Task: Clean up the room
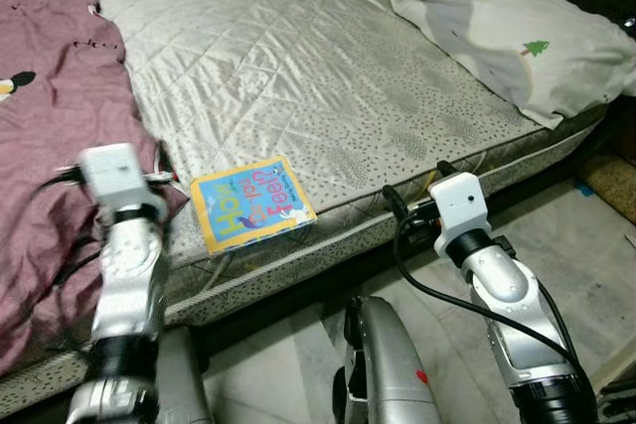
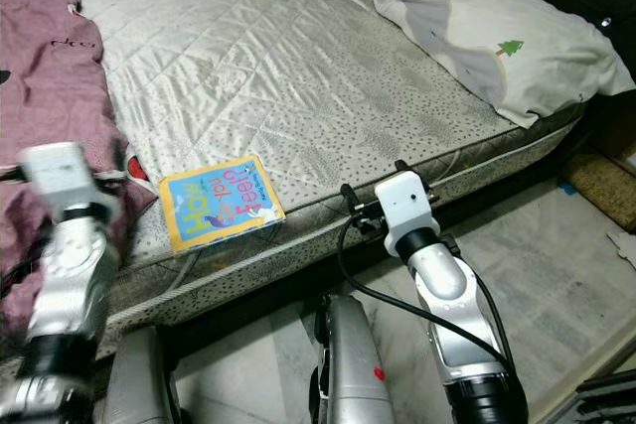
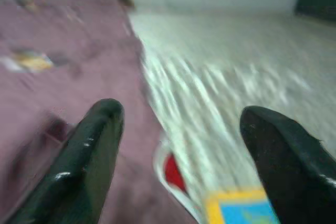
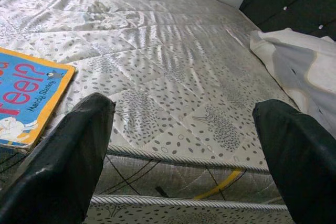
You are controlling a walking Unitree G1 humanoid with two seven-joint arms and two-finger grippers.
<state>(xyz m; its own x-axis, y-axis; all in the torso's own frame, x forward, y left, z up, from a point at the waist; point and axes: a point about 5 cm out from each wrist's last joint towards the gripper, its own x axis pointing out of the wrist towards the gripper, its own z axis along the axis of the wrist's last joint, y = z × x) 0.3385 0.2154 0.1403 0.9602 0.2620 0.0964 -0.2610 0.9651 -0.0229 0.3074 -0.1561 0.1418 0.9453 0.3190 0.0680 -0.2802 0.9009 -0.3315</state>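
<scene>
A book point(image 1: 252, 203) with a yellow border and blue cover lay flat on the bare mattress point(image 1: 298, 57), close to its near edge. A maroon blanket point(image 1: 50, 96) covered the mattress on the robot's left, its edge just beside the book. A white pillow point(image 1: 517, 32) with a small green tree print sat at the far right corner, well apart from the book. Below the mattress edge was pale tiled floor point(image 2: 566, 265).

The left gripper point(image 3: 181, 145) was raised over the blanket's edge, near the book's left side. In the head views the left arm was smeared with blur and the fingers could not be made out; the left wrist view, itself blurred, showed the two black fingers point(image 3: 89, 150) spread wide with nothing between them, and past them the blanket, a red and white patch at its edge, and a yellow and blue corner of the book.

The right gripper point(image 4: 184, 156) hovered at the mattress's near edge, to the right of the book and apart from it. From the head its two black fingertips showed past the wrist camera housing, set apart; the right wrist view showed them set wide and empty, above the piped seam of the mattress. That view also caught red lettering on the cover, too partial to read in full, and the pillow's edge.
</scene>
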